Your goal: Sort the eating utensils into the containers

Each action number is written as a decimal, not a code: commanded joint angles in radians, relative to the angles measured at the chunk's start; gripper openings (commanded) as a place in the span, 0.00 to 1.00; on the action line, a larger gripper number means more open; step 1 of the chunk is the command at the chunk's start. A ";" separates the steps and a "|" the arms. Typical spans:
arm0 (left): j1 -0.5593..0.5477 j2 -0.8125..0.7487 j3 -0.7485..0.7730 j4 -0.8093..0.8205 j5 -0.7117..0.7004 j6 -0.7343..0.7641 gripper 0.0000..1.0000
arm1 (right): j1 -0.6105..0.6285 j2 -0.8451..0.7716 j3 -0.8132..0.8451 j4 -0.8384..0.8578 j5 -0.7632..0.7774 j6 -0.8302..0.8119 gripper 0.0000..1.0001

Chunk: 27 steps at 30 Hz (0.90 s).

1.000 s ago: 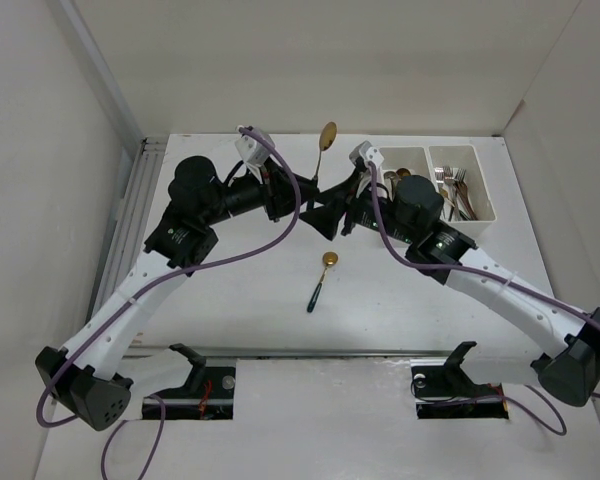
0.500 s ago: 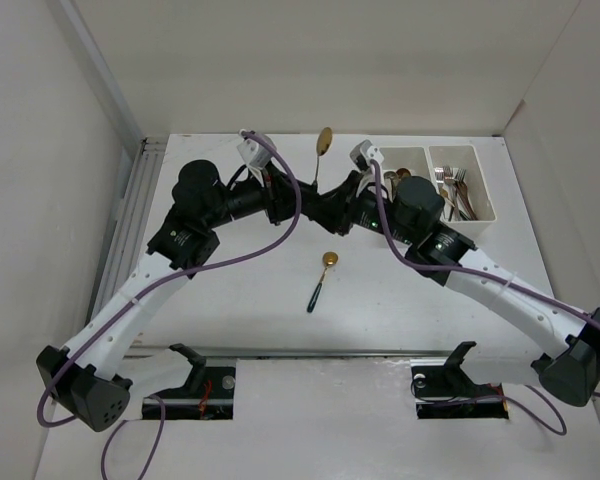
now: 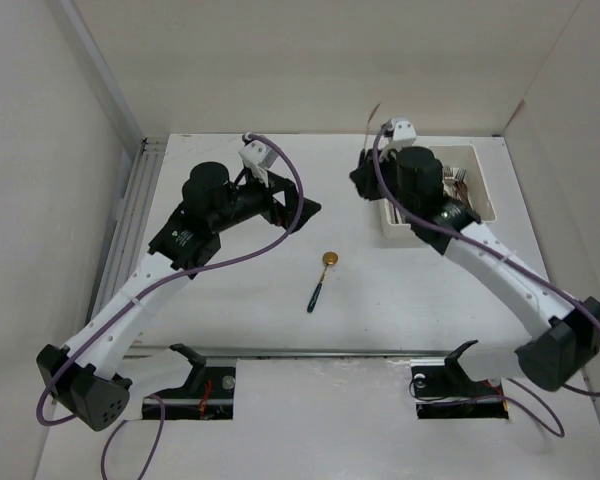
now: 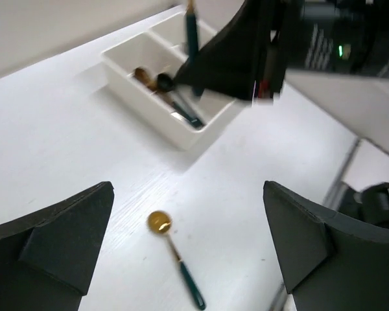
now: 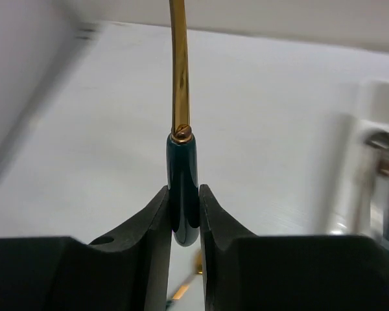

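Left arm: rises from its base at 7 o'clock, elbow near 10, and the forearm runs in toward table centre. Left gripper [image 4: 188,188] is spread wide with nothing between the fingers, and it hangs above bare table [image 3: 240,300].

Right arm: long sweep from its base at 5 o'clock up to 1 o'clock, with the wrist over the left compartment of the containers [image 4: 146,107]. Right gripper [image 5: 183,194] is pinched tight on the held utensil [image 5: 183,175], gripping the end of its dark green handle. The gold stem stands straight up out of the jaws (its head runs out of the wrist view).

Loose spoon [image 3: 319,284]: flat on the table just below centre, gold bowl toward 12, green handle toward 7. It is clear of both grippers, with open surface all round it.

Containers: at 1–2 o'clock, close to the back edge of the table. Forks [image 3: 458,183] lie in the right compartment. Dark-handled pieces lie in the left one, mostly hidden from above by the right arm.

Room: a broad open stretch of table between the two arms. Side walls close in at 9 and 3.
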 commanded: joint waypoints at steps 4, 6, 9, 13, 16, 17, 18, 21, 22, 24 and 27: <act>0.001 0.001 -0.008 -0.162 -0.372 0.117 1.00 | -0.206 0.329 0.288 -0.439 0.464 -0.090 0.00; 0.001 0.001 -0.017 -0.182 -0.399 0.143 1.00 | -0.229 0.458 0.338 -0.473 0.489 -0.115 0.00; 0.001 0.001 -0.054 -0.182 -0.429 0.144 1.00 | -0.260 0.596 0.431 -0.516 0.532 -0.126 0.00; 0.001 -0.029 -0.115 -0.173 -0.497 0.127 1.00 | -0.301 0.684 0.474 -0.540 0.532 -0.116 0.00; 0.001 -0.038 -0.137 -0.163 -0.558 0.091 1.00 | -0.320 0.696 0.474 -0.540 0.532 -0.116 0.05; 0.001 -0.048 -0.152 -0.163 -0.581 0.091 1.00 | -0.320 0.707 0.465 -0.540 0.532 -0.116 0.08; 0.001 -0.048 -0.161 -0.163 -0.581 0.091 1.00 | -0.330 0.707 0.465 -0.540 0.532 -0.116 0.10; 0.001 -0.048 -0.161 -0.153 -0.581 0.102 1.00 | -0.331 0.707 0.465 -0.540 0.521 -0.116 0.43; 0.001 -0.048 -0.161 -0.153 -0.581 0.102 1.00 | -0.331 0.707 0.465 -0.540 0.521 -0.126 0.53; 0.001 -0.048 -0.161 -0.153 -0.581 0.111 1.00 | -0.331 0.698 0.474 -0.551 0.521 -0.126 0.58; 0.001 -0.057 -0.161 -0.144 -0.581 0.111 1.00 | -0.331 0.635 0.492 -0.562 0.532 -0.126 0.61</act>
